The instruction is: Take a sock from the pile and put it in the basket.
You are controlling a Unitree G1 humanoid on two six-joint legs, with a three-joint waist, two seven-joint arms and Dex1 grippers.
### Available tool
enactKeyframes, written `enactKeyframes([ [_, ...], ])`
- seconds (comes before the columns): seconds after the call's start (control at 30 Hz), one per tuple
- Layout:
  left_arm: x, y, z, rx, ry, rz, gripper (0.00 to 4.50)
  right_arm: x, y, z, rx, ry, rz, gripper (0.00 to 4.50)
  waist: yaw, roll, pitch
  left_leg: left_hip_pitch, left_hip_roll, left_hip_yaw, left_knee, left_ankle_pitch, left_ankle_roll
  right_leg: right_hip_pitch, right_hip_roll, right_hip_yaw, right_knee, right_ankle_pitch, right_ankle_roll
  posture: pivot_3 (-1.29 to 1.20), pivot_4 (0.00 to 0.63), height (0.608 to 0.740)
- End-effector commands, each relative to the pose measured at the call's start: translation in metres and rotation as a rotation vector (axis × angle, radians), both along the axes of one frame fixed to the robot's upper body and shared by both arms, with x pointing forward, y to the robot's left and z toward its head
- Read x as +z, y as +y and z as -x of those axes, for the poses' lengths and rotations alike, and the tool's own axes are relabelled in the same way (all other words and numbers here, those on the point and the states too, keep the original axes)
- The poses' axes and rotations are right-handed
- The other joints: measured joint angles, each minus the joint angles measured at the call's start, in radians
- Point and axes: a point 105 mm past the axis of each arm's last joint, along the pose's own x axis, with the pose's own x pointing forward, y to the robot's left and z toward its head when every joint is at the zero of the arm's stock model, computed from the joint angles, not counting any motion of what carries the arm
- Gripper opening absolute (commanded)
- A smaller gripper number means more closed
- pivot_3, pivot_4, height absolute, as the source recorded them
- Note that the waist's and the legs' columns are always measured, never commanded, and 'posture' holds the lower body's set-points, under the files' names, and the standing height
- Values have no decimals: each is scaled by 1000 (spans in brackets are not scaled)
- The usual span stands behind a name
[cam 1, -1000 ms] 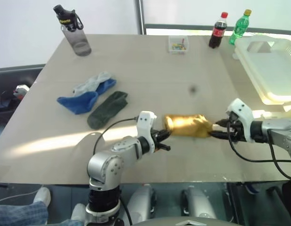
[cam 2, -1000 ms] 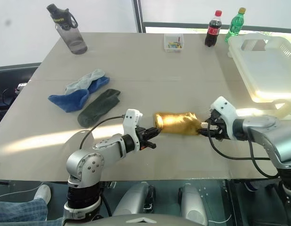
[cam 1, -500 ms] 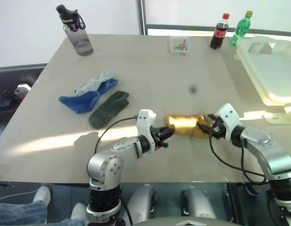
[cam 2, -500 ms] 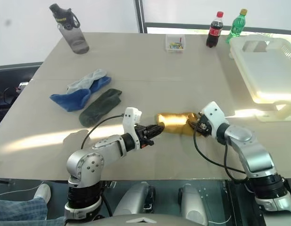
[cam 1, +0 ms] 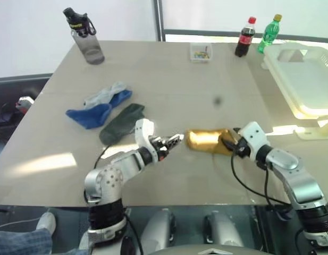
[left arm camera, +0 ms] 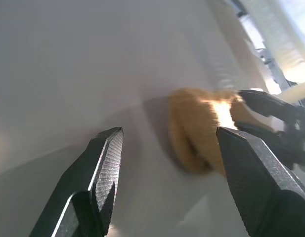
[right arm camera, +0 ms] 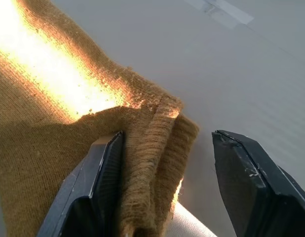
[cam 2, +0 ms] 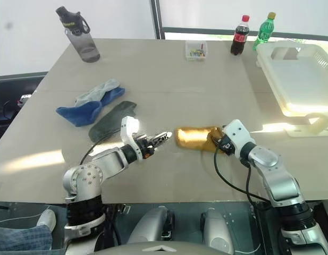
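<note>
At frame centre, the mustard sock (cam 1: 206, 141) is straddled by the open right gripper (cam 1: 234, 143); its doubled edge should be pinched. The left gripper (cam 1: 174, 141) stands wide, empty.

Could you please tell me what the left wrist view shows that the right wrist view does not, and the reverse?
Left wrist view: the left gripper, open and empty, facing the mustard sock lying on the table, and the white basket beyond. Right wrist view: the sock's ribbed cuff up close, with a gap beside one finger, plus a pale strip on the table. Shared: the sock, the table and the open right gripper at the sock's end.
</note>
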Motion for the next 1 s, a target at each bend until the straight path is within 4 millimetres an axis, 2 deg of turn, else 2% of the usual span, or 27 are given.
enactKeyframes([
  [0.03, -23, -13, 3, -62, 121, -58, 3196, -3, 6, 4, 21, 12, 0, 2955, 0, 1, -1, 4, 0, 0, -1, 0, 0, 4, 0, 0, -1, 0, 0, 0, 150, 740],
  [0.17, -18, -45, 6, -229, 165, 72, 3196, -4, 10, 5, 27, 11, -6, 2955, 4, 2, -2, 13, 0, -2, -3, 0, 0, 14, -1, -2, -4, 0, 0, 0, 150, 740],
  [0.3, -20, -56, 9, -340, 226, 144, 3196, -2, 10, 4, 30, 7, -4, 2955, 1, 2, -3, 12, -1, -3, -3, -1, 1, 14, -1, -3, -6, 0, 0, 0, 150, 740],
  [0.47, -6, -57, -6, -356, 269, 354, 3196, -2, 9, 5, 29, 4, 8, 2955, 1, 2, -3, 12, -1, -4, -6, -1, 0, 14, -2, -3, -9, 0, 0, 0, 150, 740],
  [0.57, 9, -56, -11, -375, 240, 467, 3196, -2, 10, 6, 30, 5, 7, 2955, -1, 1, -3, 12, -1, -4, -9, 0, 0, 14, -2, -3, -11, 0, 0, 0, 150, 740],
  [0.67, 32, -58, -4, -454, 165, 557, 3196, -3, 10, 7, 31, 6, 8, 2955, -2, 1, -3, 11, -1, -4, -12, 0, 0, 12, -5, -3, -14, 0, 0, 0, 150, 740],
  [0.83, 49, -64, 8, -530, 99, 620, 3196, -2, 11, 7, 34, 2, 9, 2955, -2, 1, -3, 7, -1, -4, -13, 0, 0, 8, -6, -3, -14, 0, 0, 0, 150, 740],
  [1.0, 42, -76, 10, -531, 108, 598, 3196, 3, 16, 5, 47, -18, 0, 2955, -2, 1, -3, 7, -1, -4, -13, 0, -1, 8, -6, -3, -14, 0, 0, 0, 150, 740],
])
